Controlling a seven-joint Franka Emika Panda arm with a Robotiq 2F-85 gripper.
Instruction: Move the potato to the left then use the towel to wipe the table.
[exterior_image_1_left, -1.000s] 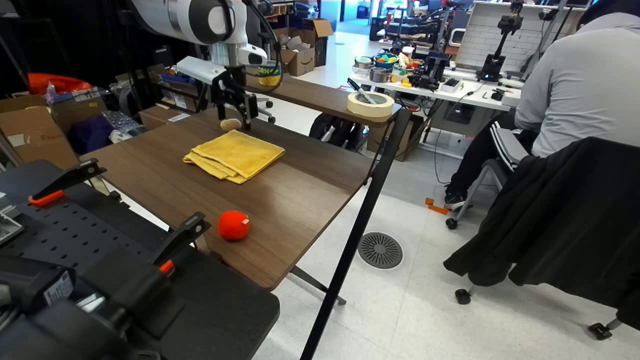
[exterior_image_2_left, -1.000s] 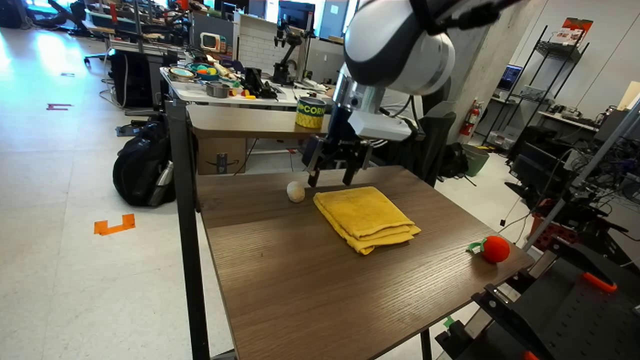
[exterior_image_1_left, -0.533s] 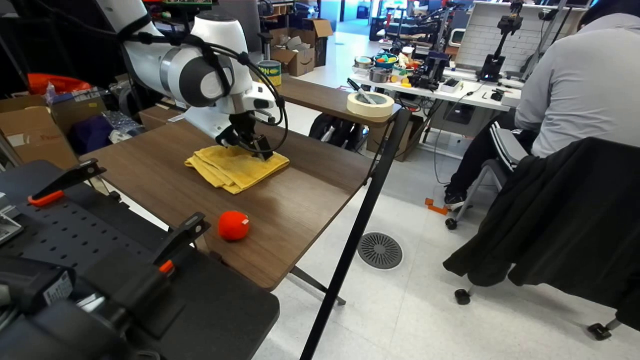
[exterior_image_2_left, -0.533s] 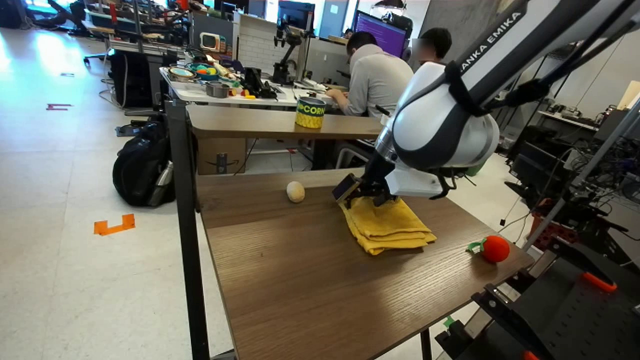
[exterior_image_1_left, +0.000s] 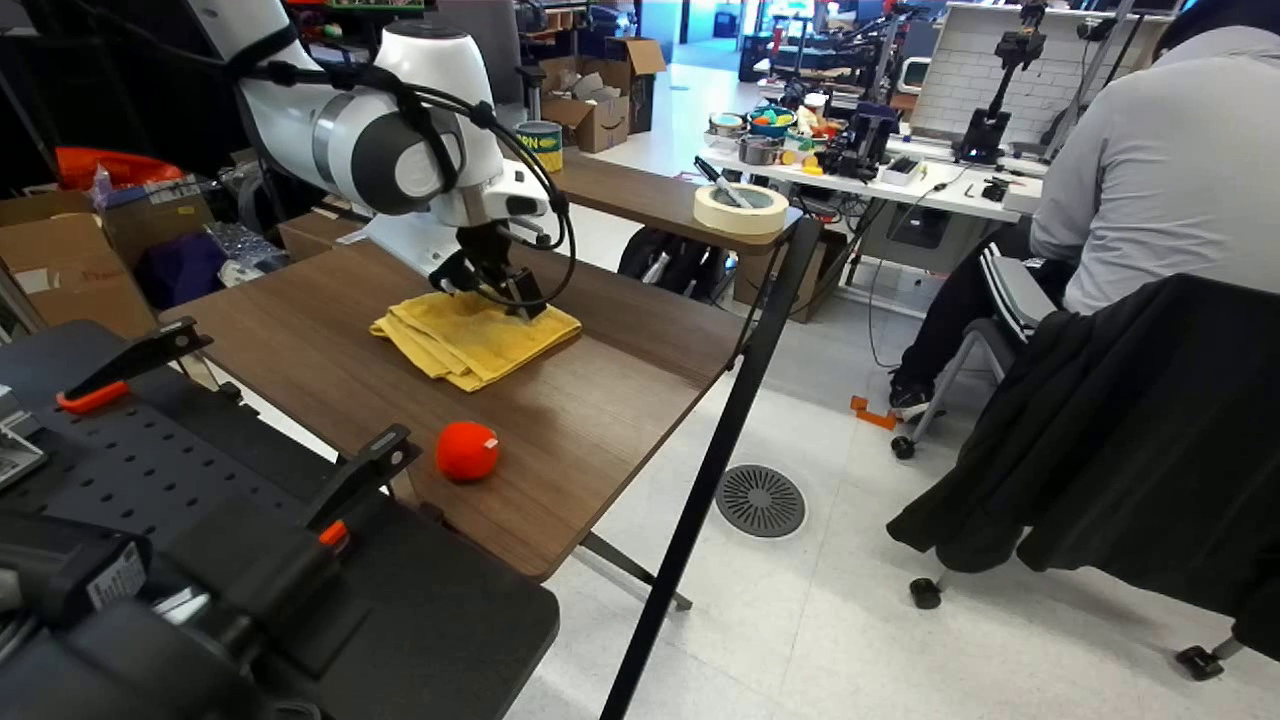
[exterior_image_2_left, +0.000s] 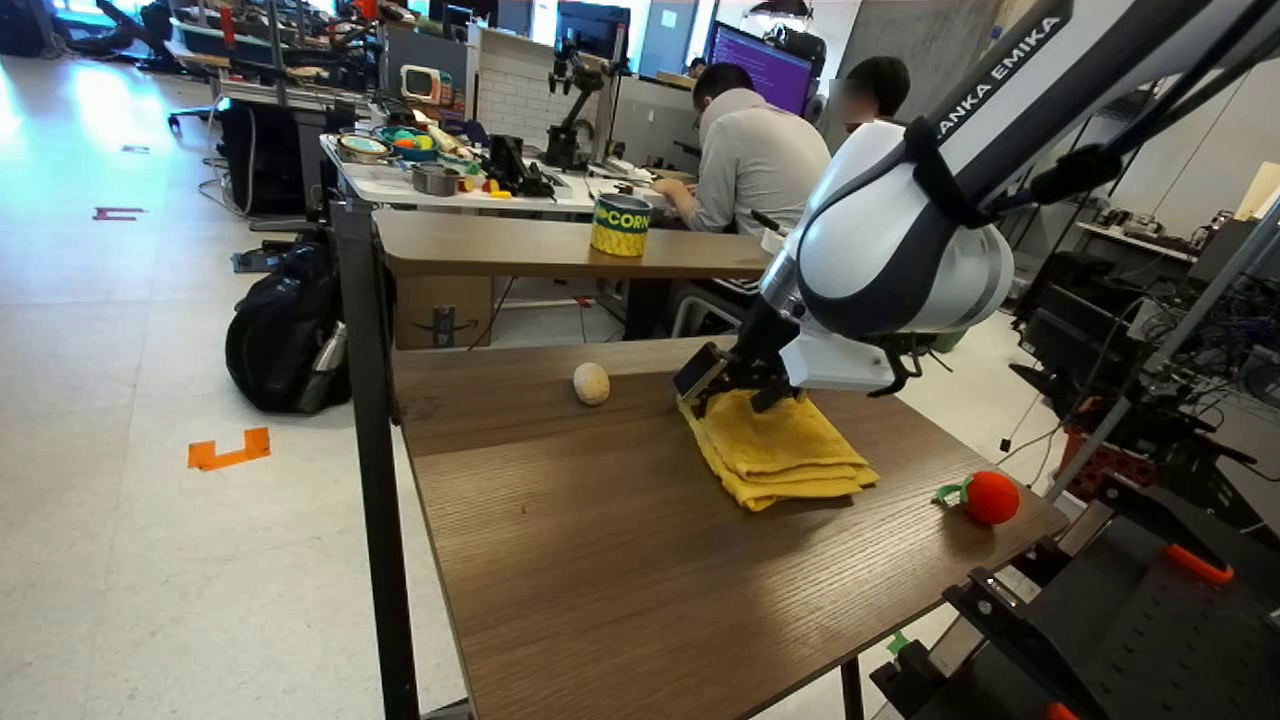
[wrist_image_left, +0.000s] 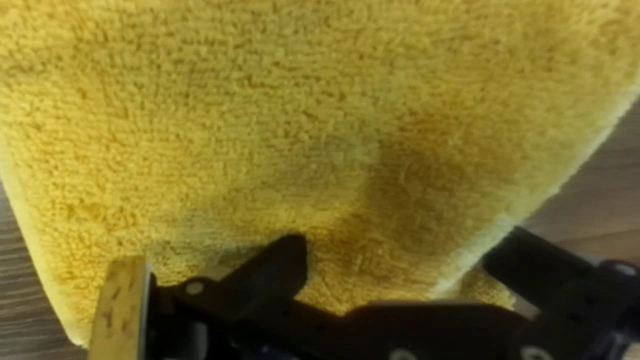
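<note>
The potato (exterior_image_2_left: 591, 384) is small and pale. It lies on the brown table (exterior_image_2_left: 600, 560) toward the far edge, apart from the towel and the gripper. In an exterior view the arm hides it. The folded yellow towel (exterior_image_1_left: 470, 345) lies flat mid-table and also shows in an exterior view (exterior_image_2_left: 780, 440). It fills most of the wrist view (wrist_image_left: 300, 100). My gripper (exterior_image_2_left: 732, 398) is down at the towel's far end, tilted. In the wrist view the gripper (wrist_image_left: 407, 237) has its fingers wide apart, one over the towel, the other at its edge. The fingertips' contact is unclear.
A red tomato-like toy (exterior_image_1_left: 467, 451) lies near the table's front edge, beside a black perforated cart (exterior_image_1_left: 180, 440) with clamps. A raised shelf (exterior_image_2_left: 480, 240) behind holds a corn tin (exterior_image_2_left: 620, 225) and a tape roll (exterior_image_1_left: 740, 208). A black post (exterior_image_2_left: 365, 450) stands at one side.
My gripper has come down from behind the towel and tilted onto its far end. The towel has slid slightly, toward the toy's side in an exterior view. The potato has not moved.
</note>
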